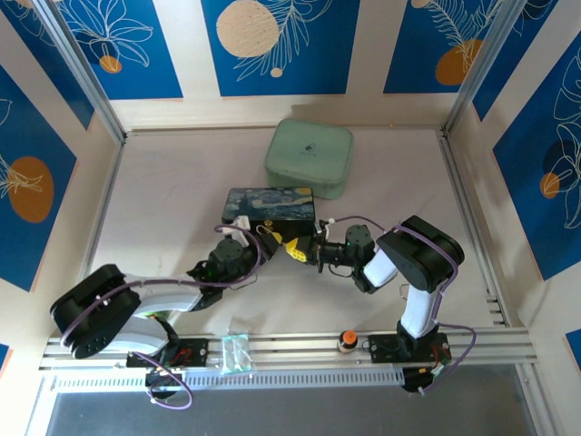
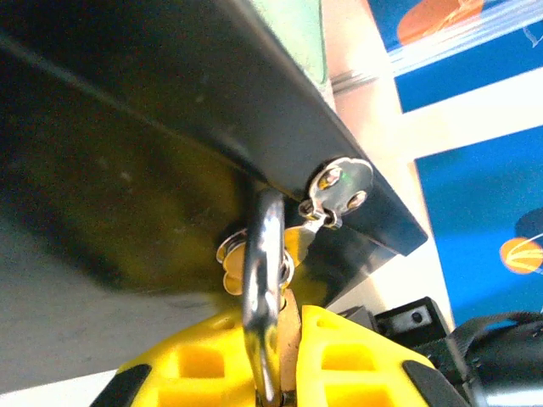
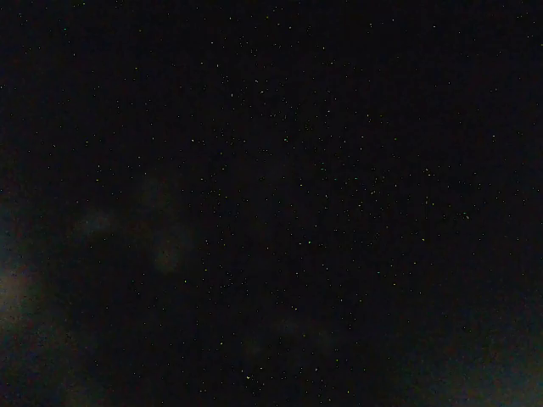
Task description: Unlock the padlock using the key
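Two left gripper fingers point(image 2: 197, 366) around padlock point(image 2: 263, 254), seemingly.

blue floral wall panels point(image 1: 218, 77), pale tabletop point(image 1: 172, 195)

At bottom centre I saw my left gripper point(image 2: 276, 373) with yellow fingers point(image 2: 356, 356) pinched on the padlock point(image 2: 261, 288). Its silver shackle rose to the dark box point(image 2: 153, 127), with a silver latch point(image 2: 339, 188) just right.

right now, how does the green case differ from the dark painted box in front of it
The green case is plain pale mint; the painted box is dark blue with a swirling picture. The case looks larger and lies farther back; the box lies in front of it. Both lie flat and closed.
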Robot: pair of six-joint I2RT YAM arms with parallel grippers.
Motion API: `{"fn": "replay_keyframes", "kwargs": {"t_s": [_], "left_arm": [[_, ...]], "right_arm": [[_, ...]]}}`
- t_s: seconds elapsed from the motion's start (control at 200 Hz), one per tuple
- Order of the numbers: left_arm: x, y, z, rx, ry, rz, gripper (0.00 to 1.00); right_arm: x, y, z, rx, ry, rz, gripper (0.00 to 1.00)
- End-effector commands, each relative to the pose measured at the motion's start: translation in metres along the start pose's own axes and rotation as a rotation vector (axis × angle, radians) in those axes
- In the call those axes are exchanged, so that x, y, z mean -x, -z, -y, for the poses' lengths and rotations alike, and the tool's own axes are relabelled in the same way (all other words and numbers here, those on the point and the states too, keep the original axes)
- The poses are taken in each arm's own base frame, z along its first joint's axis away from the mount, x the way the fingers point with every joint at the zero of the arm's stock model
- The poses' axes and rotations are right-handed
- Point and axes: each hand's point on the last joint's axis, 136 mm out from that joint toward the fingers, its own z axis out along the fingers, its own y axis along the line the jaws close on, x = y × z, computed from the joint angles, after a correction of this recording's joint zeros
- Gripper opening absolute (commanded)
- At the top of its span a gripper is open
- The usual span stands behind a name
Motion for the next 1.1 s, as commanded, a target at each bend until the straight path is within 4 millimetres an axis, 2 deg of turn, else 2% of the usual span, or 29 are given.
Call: {"fn": "replay_keyframes", "kwargs": {"t_s": [0.0, 0.31, 0.475, 0.62, 0.815, 0.906, 1.021, 1.091], "left_arm": [[-0.037, 0.012, 0.051, -0.176, -0.107, -0.193, 0.0], [-0.031, 0.011, 0.064, -0.271, -0.049, -0.146, 0.0], [-0.034, 0.006, 0.062, -0.241, -0.072, -0.167, 0.0], [-0.041, 0.005, 0.054, -0.215, -0.053, -0.185, 0.0], [-0.045, 0.001, 0.06, -0.232, -0.038, -0.194, 0.0], [-0.045, 0.001, 0.058, -0.231, -0.024, -0.188, 0.0], [-0.041, 0.003, 0.055, -0.228, 0.007, -0.163, 0.0], [-0.04, 0.003, 0.055, -0.226, 0.01, -0.162, 0.0]], "right_arm": [[0.018, -0.003, -0.012, 0.024, -0.001, 0.09, 0.0], [0.008, -0.027, -0.017, 0.037, -0.006, 0.056, 0.0], [0.009, -0.018, -0.018, 0.041, 0.003, 0.085, 0.0], [0.007, -0.02, -0.035, 0.079, 0.048, 0.098, 0.0], [-0.003, -0.034, -0.05, 0.116, 0.077, 0.102, 0.0], [-0.003, -0.031, -0.048, 0.112, 0.089, 0.128, 0.0], [0.003, -0.021, -0.031, 0.061, 0.105, 0.195, 0.0], [0.003, -0.022, -0.028, 0.056, 0.107, 0.192, 0.0]]}}
